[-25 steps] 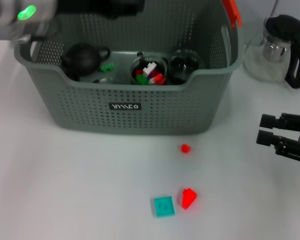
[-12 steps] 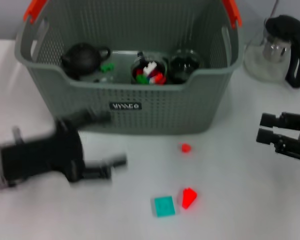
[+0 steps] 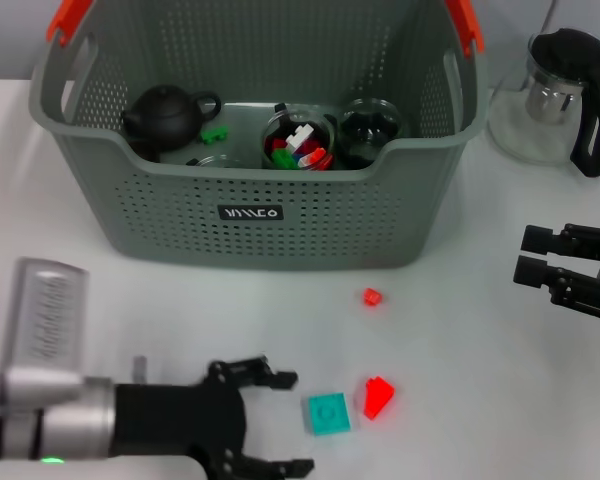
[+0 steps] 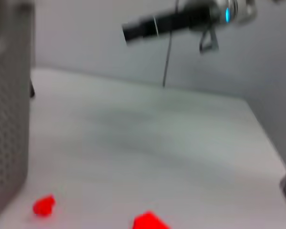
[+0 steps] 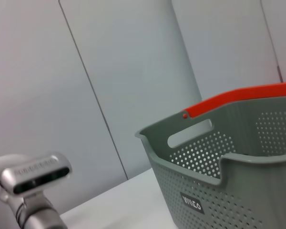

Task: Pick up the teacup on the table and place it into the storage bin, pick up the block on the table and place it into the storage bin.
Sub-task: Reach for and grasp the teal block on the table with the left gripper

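The teal block (image 3: 329,413) lies flat on the white table (image 3: 460,370), in front of the storage bin (image 3: 260,215) and well apart from its front wall. My left gripper (image 3: 280,423) is low over the table with its two fingers spread open, one finger (image 3: 265,375) on the bin side and the other nearer to me. The block is straight ahead of the fingertips, toward my right, just beside them but not yet between them. It looks about square, so I judge there is no long axis to follow; I only need to go forward. A red wedge block (image 3: 377,396) sits just beside the teal one on its far side, and a small red piece (image 3: 371,297) lies nearer the bin. My right gripper (image 3: 532,258) rests well apart at the right edge, only about half open, so the left one is much nearer. The teacups seem to be already inside the bin.
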Action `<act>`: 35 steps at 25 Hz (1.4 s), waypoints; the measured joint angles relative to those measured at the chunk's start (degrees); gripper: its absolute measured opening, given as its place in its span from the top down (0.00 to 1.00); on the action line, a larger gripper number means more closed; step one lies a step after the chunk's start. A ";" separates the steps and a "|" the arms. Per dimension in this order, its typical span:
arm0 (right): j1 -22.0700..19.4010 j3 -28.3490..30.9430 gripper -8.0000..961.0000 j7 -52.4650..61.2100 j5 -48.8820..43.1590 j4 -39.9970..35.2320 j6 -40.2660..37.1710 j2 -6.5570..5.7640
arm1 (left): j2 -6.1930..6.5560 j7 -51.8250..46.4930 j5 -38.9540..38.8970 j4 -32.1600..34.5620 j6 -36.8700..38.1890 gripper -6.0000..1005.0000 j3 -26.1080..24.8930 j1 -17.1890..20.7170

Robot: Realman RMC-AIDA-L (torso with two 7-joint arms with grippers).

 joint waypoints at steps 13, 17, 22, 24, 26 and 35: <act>-0.35 -0.01 0.48 -0.22 0.08 0.00 0.30 0.06 | 0.01 14.55 -5.43 -9.99 -10.11 0.11 2.14 -2.93; -0.29 0.00 0.48 -0.24 0.06 0.00 0.30 0.03 | 0.01 17.11 -5.37 -11.34 -11.52 0.11 2.11 -3.09; -0.27 -0.01 0.48 -0.21 0.05 0.00 0.30 0.02 | 0.01 17.87 -5.26 -12.30 -13.00 0.14 2.18 -3.19; -0.28 0.00 0.48 -0.21 0.05 0.00 0.30 0.05 | 0.01 17.90 -5.22 -12.89 -13.34 0.19 2.25 -3.47; -0.30 0.00 0.48 -0.21 0.05 0.00 0.29 0.06 | 0.01 17.92 -5.17 -13.29 -13.40 0.23 2.24 -3.72; -0.43 -0.01 0.48 -0.27 0.05 0.08 0.25 -0.01 | 0.01 17.78 -5.07 -14.22 -13.91 0.38 2.48 -4.57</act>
